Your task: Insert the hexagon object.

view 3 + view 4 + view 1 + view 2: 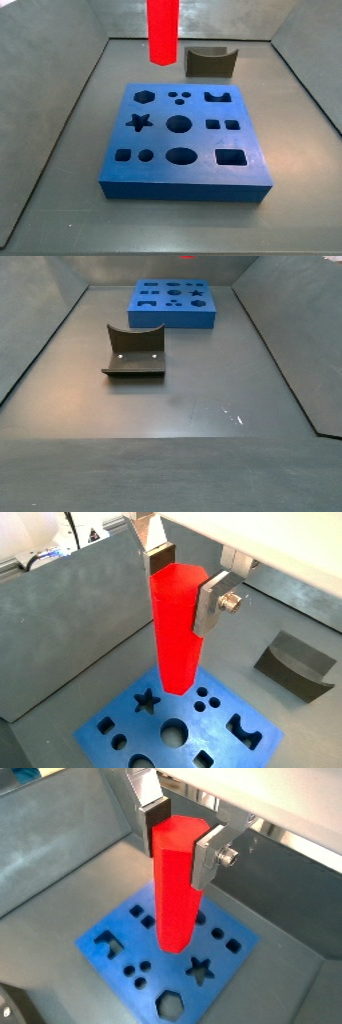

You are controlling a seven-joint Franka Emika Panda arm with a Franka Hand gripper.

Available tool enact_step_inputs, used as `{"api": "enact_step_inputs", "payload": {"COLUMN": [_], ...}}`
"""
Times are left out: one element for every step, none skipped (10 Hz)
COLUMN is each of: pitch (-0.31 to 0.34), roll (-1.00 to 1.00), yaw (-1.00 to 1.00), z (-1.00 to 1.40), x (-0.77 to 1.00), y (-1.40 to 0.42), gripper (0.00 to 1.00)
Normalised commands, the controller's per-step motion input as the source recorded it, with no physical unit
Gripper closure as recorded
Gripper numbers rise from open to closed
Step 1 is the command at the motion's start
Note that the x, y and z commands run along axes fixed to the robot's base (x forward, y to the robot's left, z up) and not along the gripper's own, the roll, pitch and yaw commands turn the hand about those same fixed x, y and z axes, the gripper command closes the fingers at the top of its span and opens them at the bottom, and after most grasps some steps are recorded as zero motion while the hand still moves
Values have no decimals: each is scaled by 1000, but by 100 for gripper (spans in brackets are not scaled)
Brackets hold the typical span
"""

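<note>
The hexagon object (177,622) is a long, glossy red bar with flat sides, hanging upright. My gripper (177,582) is shut on its upper end; both wrist views show a finger on either side of it (177,840). In a side view the bar (162,30) hangs high above the far edge of the blue block (187,135), and the gripper is out of frame. The block has several shaped holes, among them a hexagon hole (142,97) at its far left corner. In a wrist view the bar's lower end is well above the block (134,968).
A dark grey block with a curved notch (210,62) stands on the floor behind the blue block, and shows in the wrist view (297,664) and side view (135,351). Grey walls (60,140) close in the floor on all sides.
</note>
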Motion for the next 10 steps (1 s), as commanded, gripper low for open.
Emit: {"api": "enact_step_inputs", "payload": {"pitch": [-106,-161,-164,-164,-217,-257,-131,-20,0,0], "roll": [-254,-359,-354,-357,-370,-320,-213,-39,0,0], "yaw": [-43,0,-74,-140,-94,-34,-34,0,0,0], "z": [-686,-471,-477,-466,-360,-369,-394,-303,-260,-234], "x": [-349,-191,-294,-346,-297,-297,-63,0,117,71], "y": [566,466,406,357,311,229,186,103,57,63], "gripper": [100,100,100,100,100,100,100,100,100,100]}}
